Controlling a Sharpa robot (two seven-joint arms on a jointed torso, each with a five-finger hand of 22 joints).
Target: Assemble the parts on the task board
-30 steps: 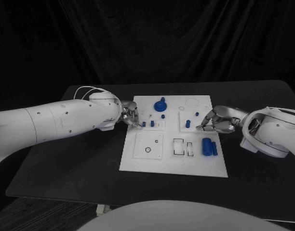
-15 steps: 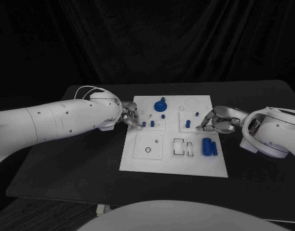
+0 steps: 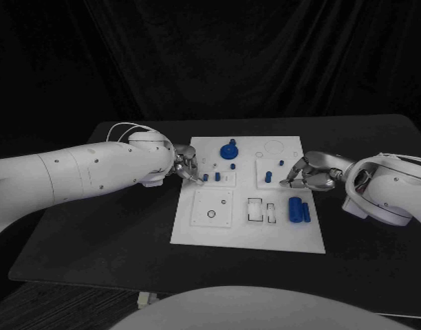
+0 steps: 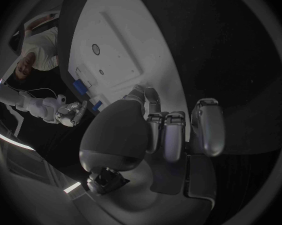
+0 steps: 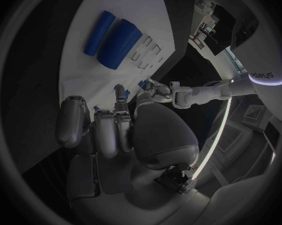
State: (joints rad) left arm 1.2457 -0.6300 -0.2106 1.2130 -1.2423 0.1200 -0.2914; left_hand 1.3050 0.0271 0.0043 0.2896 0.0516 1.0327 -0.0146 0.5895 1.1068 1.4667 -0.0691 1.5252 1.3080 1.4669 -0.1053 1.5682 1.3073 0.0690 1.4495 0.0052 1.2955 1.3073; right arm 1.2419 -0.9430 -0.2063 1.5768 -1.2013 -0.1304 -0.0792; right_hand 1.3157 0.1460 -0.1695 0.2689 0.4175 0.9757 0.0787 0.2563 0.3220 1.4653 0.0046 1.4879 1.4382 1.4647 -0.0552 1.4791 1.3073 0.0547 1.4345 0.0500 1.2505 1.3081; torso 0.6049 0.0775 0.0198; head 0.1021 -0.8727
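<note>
The task board (image 3: 250,230) lies in the middle of the black worktop (image 3: 111,234), with two blue cylinders (image 3: 298,210) lying near its right edge. Farther back, the right hand (image 3: 308,173) hovers at the board's right edge, and the left hand (image 3: 186,167) at its left edge beside small upright blue pegs (image 3: 217,177). I cannot tell if the fingers of either hand hold anything.

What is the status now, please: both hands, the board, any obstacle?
Left hand at task board left edge, fingers curled, grip unclear. Right hand at right edge, grip unclear. Two blue cylinders lying on the board. No obstacle seen.
</note>
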